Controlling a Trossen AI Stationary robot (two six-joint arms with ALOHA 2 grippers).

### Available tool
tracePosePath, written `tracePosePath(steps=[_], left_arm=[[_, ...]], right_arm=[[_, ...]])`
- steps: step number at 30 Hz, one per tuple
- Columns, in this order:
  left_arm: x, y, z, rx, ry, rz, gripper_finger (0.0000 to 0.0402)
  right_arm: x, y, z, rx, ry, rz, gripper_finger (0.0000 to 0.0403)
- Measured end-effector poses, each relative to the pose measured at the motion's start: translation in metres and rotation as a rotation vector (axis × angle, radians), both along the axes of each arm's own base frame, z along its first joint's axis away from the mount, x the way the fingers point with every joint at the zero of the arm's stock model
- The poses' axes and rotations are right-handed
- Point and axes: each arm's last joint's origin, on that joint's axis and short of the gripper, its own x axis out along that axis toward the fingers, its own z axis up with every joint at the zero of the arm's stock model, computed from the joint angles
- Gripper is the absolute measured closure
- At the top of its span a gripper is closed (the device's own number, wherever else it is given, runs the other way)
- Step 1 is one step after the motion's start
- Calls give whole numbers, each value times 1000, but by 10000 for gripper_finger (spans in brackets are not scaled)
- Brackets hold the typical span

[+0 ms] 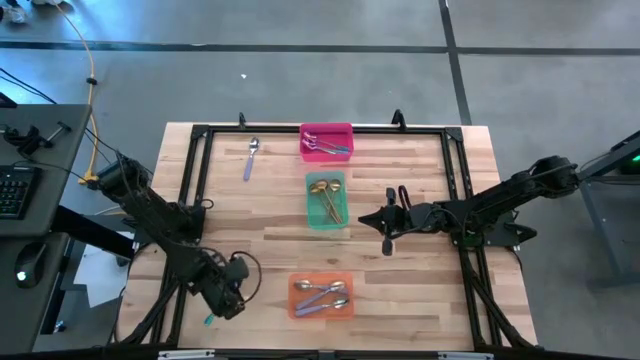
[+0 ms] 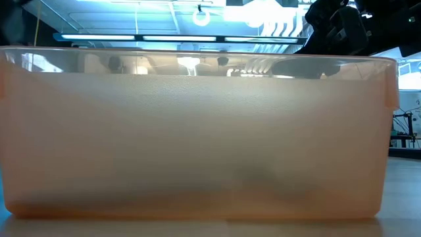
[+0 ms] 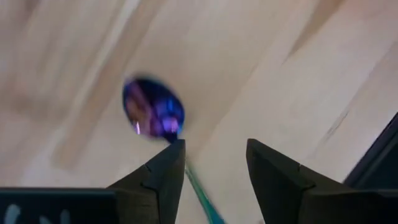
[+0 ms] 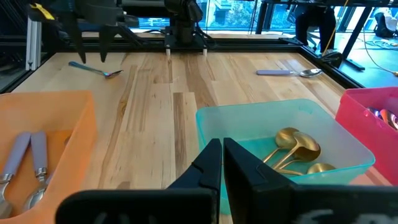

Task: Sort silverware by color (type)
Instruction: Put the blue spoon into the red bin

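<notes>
left wrist view: iridescent purple spoon (image 3: 153, 116)

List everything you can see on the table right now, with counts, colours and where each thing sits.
Pink bin: one, far middle, holding pink and teal utensils.
Green bin: one, centre, holding gold spoons.
Orange bin: one, near middle, holding lavender-handled silver spoons.
Loose lavender-handled spoon: one, far left.
Teal-handled iridescent purple spoon: one, near left, under the left pincer.
Left pincer: open, over that spoon.
Right pincer: shut, right of the green bin.
</notes>
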Motion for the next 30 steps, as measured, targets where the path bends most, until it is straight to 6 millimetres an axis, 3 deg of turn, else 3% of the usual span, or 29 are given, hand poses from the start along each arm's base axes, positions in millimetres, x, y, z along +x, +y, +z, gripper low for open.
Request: tracePosePath(steps=[6,10,23,30], left_arm=[[-18,-15,-1,-48,31,159,243],[-28,-18,-12,-19,54,212,249],[-21,-21,-43,140,65,176,260],[-23,-22,-50,182,100,115,314]], right_arm=[[0,0,0,0,0,0,402],[0,0,0,0,0,0,402],[0,0,0,18,-1,-5,402],[0,0,0,18,-1,-5,402]])
